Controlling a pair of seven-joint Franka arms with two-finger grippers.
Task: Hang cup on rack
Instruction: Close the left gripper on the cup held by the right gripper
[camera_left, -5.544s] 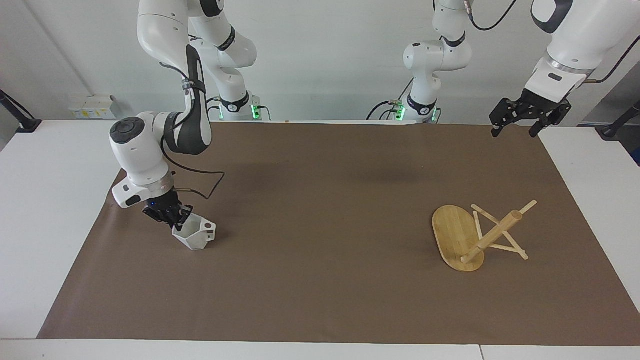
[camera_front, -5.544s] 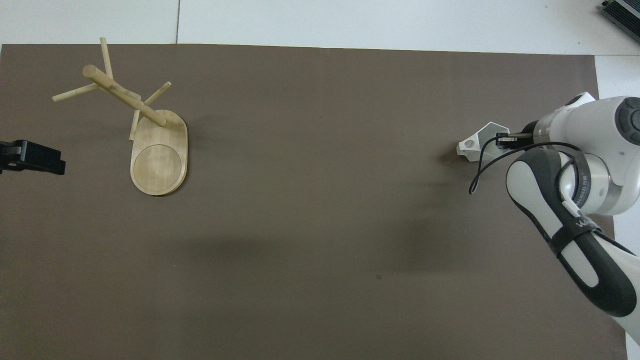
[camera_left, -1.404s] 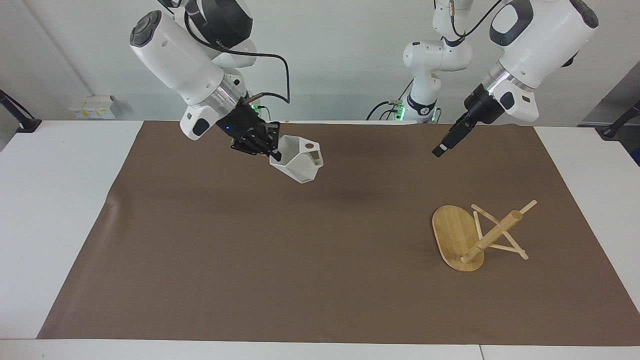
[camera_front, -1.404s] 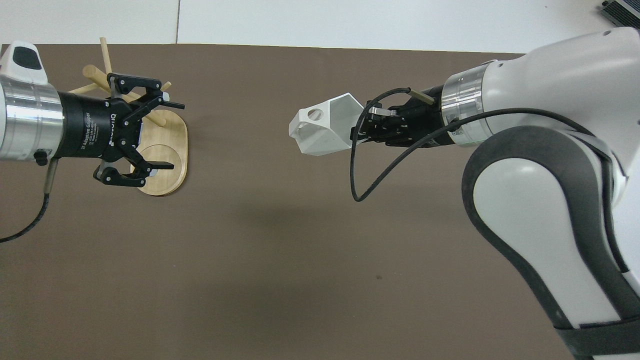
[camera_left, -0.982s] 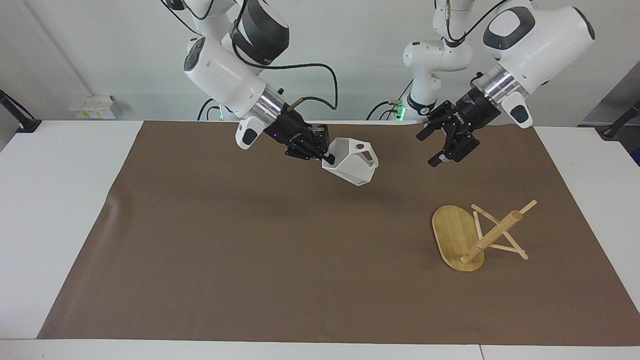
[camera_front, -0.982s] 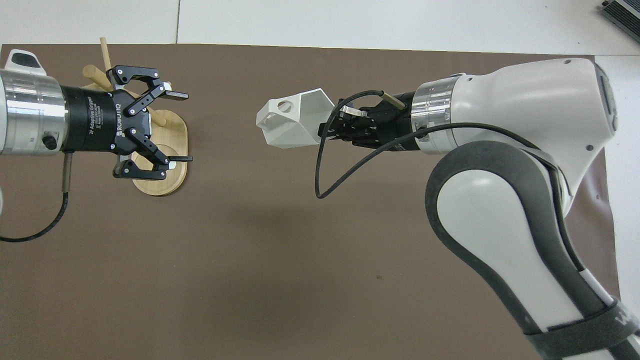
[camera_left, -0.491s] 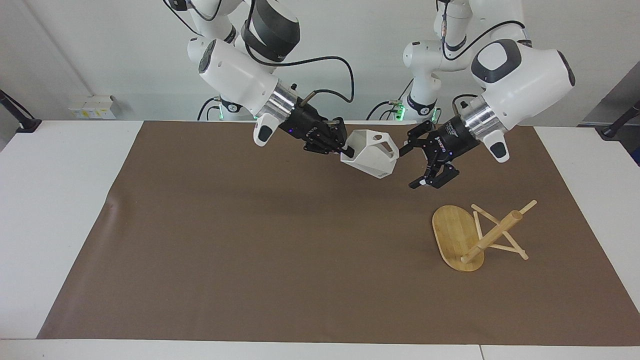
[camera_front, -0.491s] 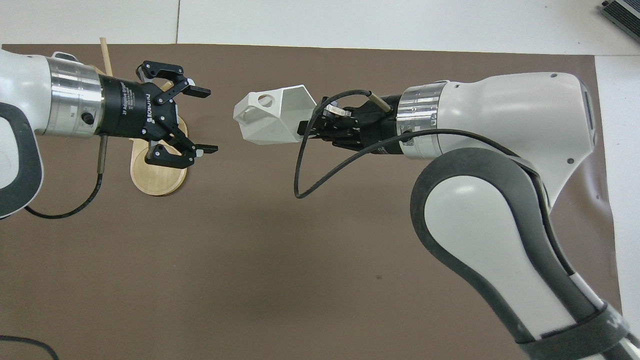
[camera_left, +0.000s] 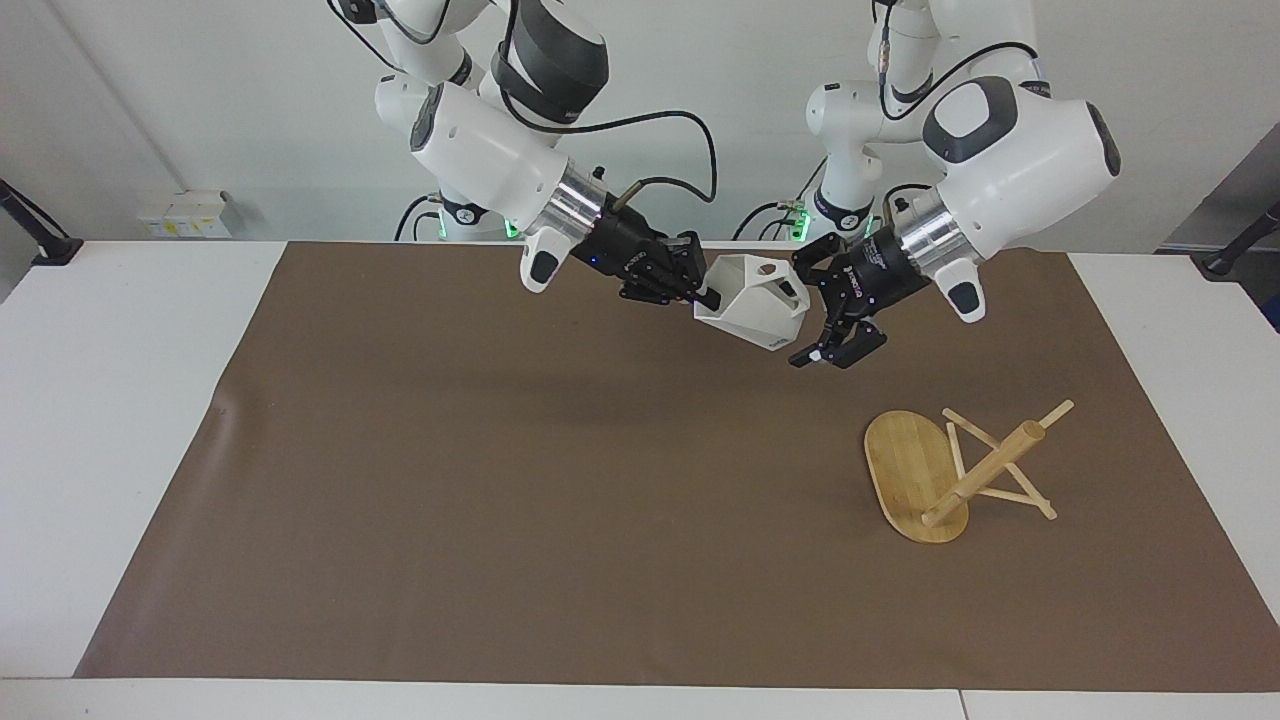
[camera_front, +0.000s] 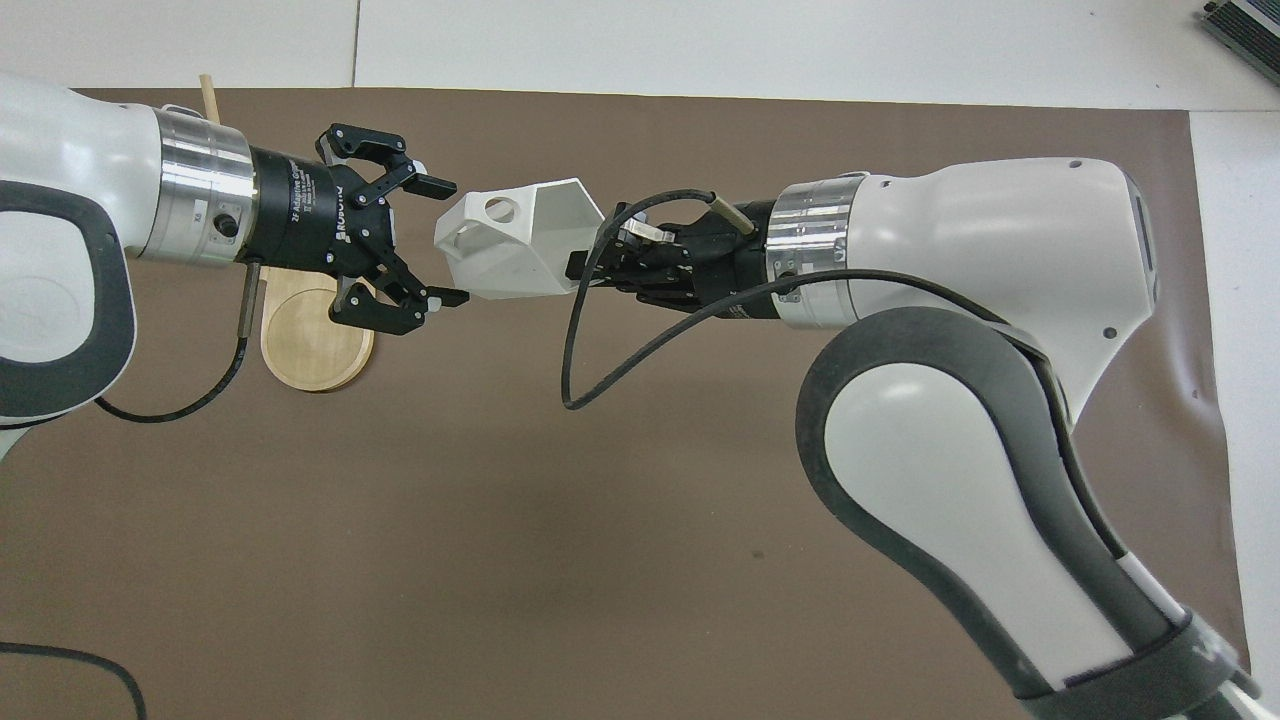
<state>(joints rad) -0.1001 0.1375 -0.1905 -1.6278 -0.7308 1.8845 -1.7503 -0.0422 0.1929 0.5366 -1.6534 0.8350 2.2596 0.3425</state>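
The right gripper (camera_left: 700, 285) is clenched on the rim of the cup (camera_left: 752, 300), holding it in the air over the brown mat (camera_left: 500, 480), above the part of the mat farther from the robots and about midway between the two arms' ends of the table. In the overhead view the same right gripper (camera_front: 590, 262) grips the cup (camera_front: 510, 255) at the edge of its mouth, and the cup lies tipped on its side, its blocky handle with the round hole pointing toward the left gripper (camera_front: 440, 243). That left gripper (camera_left: 812, 312) hangs in the air with its fingers spread wide, one fingertip (camera_front: 437, 186) just beside the handle's upper edge and the other (camera_front: 446, 297) just under the cup's lower facet, so the cup's handle end sits between the two fingers; whether either pad touches the cup cannot be told. The rack (camera_left: 945, 470) stands on the mat toward the left arm's end of the table, about as far from the robots as the cup, its oval base (camera_left: 905, 465) lying flat and its post (camera_left: 985, 470) rising with its thin pegs. From overhead most of the rack (camera_front: 315, 340) is hidden by the left arm.
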